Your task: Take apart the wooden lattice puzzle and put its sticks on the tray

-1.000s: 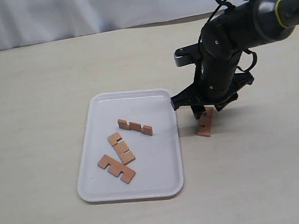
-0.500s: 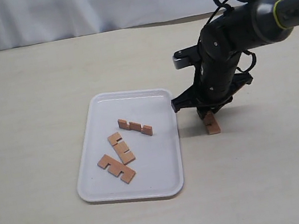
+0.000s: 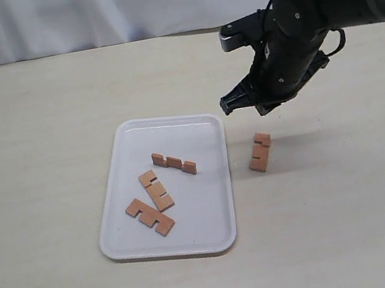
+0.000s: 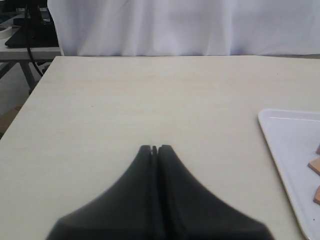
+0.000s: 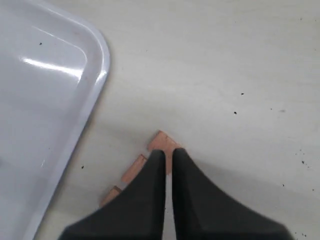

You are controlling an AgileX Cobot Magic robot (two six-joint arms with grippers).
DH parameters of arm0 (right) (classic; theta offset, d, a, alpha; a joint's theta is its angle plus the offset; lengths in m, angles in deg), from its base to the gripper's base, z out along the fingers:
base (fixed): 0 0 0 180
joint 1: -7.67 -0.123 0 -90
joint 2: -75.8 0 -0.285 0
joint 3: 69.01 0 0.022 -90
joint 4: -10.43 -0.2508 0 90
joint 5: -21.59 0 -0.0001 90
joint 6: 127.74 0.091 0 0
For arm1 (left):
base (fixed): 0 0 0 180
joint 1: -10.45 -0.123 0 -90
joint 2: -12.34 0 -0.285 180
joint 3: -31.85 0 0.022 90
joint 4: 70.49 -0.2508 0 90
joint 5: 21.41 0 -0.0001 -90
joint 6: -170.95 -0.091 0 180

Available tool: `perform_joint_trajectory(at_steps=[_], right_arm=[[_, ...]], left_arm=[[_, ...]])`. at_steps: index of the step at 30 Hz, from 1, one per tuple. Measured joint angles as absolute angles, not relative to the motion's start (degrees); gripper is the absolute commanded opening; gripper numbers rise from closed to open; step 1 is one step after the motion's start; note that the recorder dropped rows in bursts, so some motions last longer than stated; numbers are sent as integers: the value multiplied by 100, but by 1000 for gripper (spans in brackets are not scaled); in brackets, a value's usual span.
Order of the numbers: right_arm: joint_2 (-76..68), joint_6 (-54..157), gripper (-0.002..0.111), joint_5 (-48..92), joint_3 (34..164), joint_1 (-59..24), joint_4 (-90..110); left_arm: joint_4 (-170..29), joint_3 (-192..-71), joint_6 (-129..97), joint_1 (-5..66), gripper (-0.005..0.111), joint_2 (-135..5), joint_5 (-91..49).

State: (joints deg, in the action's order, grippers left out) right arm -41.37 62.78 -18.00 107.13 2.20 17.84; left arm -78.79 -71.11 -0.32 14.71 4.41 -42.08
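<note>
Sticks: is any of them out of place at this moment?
One stick lies on the table beside the tray, outside its rim; the other three lie inside. The right gripper hangs shut above it.

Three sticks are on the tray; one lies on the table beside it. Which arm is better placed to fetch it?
Right. The right gripper hangs above the stray stick beside the tray, jaws shut and empty. The left gripper is outside the exterior view, and its camera misses that stick.
</note>
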Motion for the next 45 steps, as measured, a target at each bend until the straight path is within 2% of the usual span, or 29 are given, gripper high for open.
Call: perform_joint_trajectory(at_steps=[4,9,11,28,31,38,45], right_arm=[[-4273,6465,22,-1833,10713,220,1763],[-4603,6941,59,-1788,10713,220,1762],[-4692,7090,61,-1720,10713,220,1753],[-5092,8124,59,-1382,10713,220,1948],[-5157,8137,48,-1382,10713,220,1960],[-5196,8134,4,-1372,10735,220,1969],[-5184,7934,5,-1370,10735,220,2097]], left_arm=[[-7879,-7111,-32,1471,0,441,-4208],[-7879,-7111,-32,1471,0,441,-4208],[-7879,-7111,-32,1471,0,441,-4208],[-7879,-7111,-32,1471,0,441,-4208],[-7879,-7111,-32,1471,0,441,-4208],[-7879,-7111,-32,1471,0,441,-4208],[-7879,-7111,-32,1471,0,441,-4208]])
